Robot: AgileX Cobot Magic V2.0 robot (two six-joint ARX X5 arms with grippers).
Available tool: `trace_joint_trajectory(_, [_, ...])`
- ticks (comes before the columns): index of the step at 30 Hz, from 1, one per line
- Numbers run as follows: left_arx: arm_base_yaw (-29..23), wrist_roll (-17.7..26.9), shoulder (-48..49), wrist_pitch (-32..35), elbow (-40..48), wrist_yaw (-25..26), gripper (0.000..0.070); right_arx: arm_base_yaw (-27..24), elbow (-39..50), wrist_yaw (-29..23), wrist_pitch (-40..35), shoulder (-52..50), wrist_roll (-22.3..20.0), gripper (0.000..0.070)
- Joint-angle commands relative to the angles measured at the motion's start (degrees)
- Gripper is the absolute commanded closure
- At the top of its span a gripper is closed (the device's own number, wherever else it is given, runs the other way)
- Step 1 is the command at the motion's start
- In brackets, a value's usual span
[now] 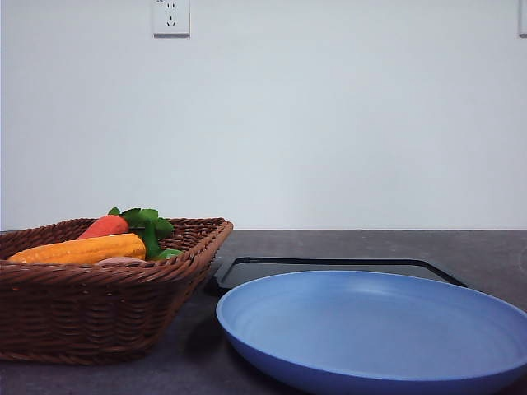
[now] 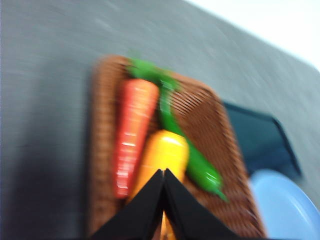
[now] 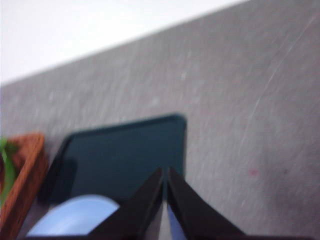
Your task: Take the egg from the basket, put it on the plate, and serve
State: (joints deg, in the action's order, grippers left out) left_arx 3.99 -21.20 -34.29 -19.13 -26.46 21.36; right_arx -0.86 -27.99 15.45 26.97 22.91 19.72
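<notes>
presently the fingers of the left gripper [image 2: 163, 175] are seen pressed together with nothing held between them, poised above the basket [image 2: 210, 125]; the fingers of the right gripper [image 3: 164, 176] are likewise closed and empty, above the black tray [image 3: 125, 155] that lies beyond the basket's side. inside the basket, a carrot [image 2: 132, 135], a corn cob [image 2: 165, 155] and a green pepper [image 2: 200, 167] are laid side by side. the egg [image 1: 119, 261] is glimpsed as a pinkish sliver at the basket's near rim, just in front of the corn cob. it is judged light, smooth, rigid and easily cracked or let slip, so it would best be taken across its narrow middle with gentle pressure. the plate [image 1: 370, 337] is set just beside the basket, bare, in front of the tray.
</notes>
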Motion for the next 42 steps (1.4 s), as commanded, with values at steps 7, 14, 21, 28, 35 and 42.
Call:
trace_joint_trajectory(7, [2.1,10.5,-13.8,-6.2,-10.2,8.5,0.0700,0.0,-5.8,12.4,6.6,13.5,-7.1,0.0700])
trace_joint_trajectory(14, [5.0,13.3,-19.4,-7.9,-12.3,18.3,0.0700,1.3,-5.8,18.2,9.4,23.1,-10.1,0.0700])
trace_joint_trajectory(21, [6.8,13.2,-20.3,-7.8,-12.3,18.1,0.0431,5.5,-5.5,15.5,10.7,32.4,-9.9,0.0486])
trace_joint_trajectory(28, [6.8,12.8,-20.3,-7.9,-12.3,18.0,0.0344,9.9,-4.6,15.5,5.6,42.1,-7.7,0.0480])
trace_joint_trajectory(35, [6.8,12.8,-20.3,-8.0,-12.3,18.0,0.0345,13.8,-4.5,15.6,-2.2,51.1,-5.2,0.0480])
trace_joint_trajectory(42, [6.8,12.8,-20.3,-8.0,-12.3,18.0,0.0346,14.7,-4.5,15.5,-6.6,55.1,-3.1,0.0619])
